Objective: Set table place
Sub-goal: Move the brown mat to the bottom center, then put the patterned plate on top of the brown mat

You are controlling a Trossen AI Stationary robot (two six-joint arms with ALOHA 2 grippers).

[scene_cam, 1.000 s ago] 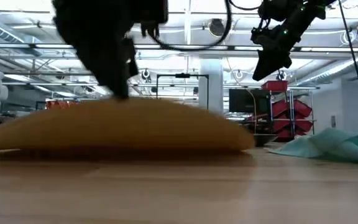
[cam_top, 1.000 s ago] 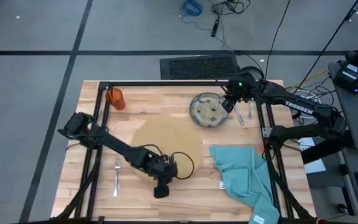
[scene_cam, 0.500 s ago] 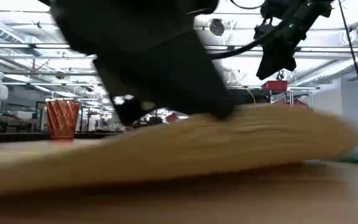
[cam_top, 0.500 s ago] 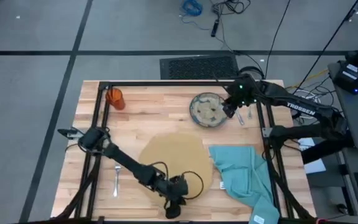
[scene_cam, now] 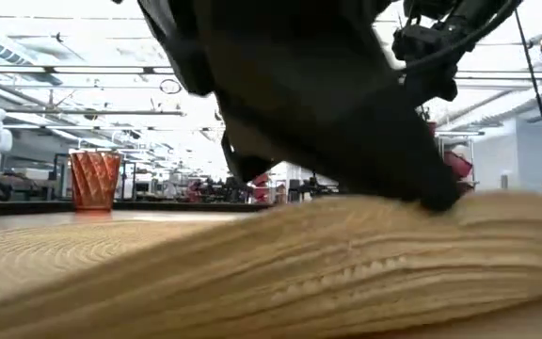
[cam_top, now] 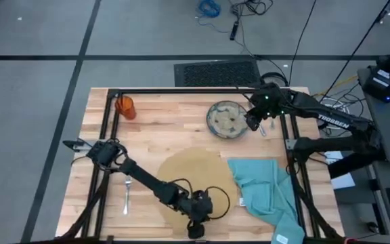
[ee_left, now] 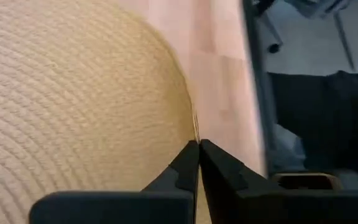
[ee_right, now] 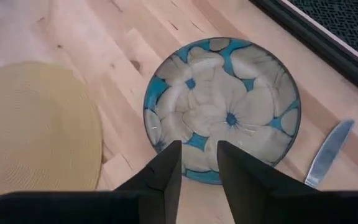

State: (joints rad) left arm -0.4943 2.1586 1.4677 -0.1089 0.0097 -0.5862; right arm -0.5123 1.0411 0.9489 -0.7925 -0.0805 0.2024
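From above, my left pincer (cam_top: 196, 229) sits at the near edge of the table (cam_top: 161, 122), at the rim of the round tan mat (cam_top: 191, 173). The teal napkin (cam_top: 266, 190) lies crumpled just right of the mat, the fork (cam_top: 126, 192) to its left, the orange cup (cam_top: 124, 107) in the far left corner. My right pincer (cam_top: 252, 122) hangs at the right rim of the plate (cam_top: 225, 119), with silverware (cam_top: 266, 127) just beyond it.

The low view adds that the mat's edge (scene_cam: 346, 264) is lifted off the wood under my left pincer (scene_cam: 436, 200), with the cup (scene_cam: 94, 179) standing upright behind.

My left wrist view shows what neither does: the fingertips (ee_left: 194, 152) are clenched on the mat's rim (ee_left: 188, 109), near the table's black frame.

My right wrist view shows the plate (ee_right: 222, 106) bears a blue and grey flower pattern, and my fingers (ee_right: 166, 165) are parted above its near rim, grasping nothing. The knife (ee_right: 328, 152) lies beside the plate, the mat (ee_right: 36, 130) on its other side.
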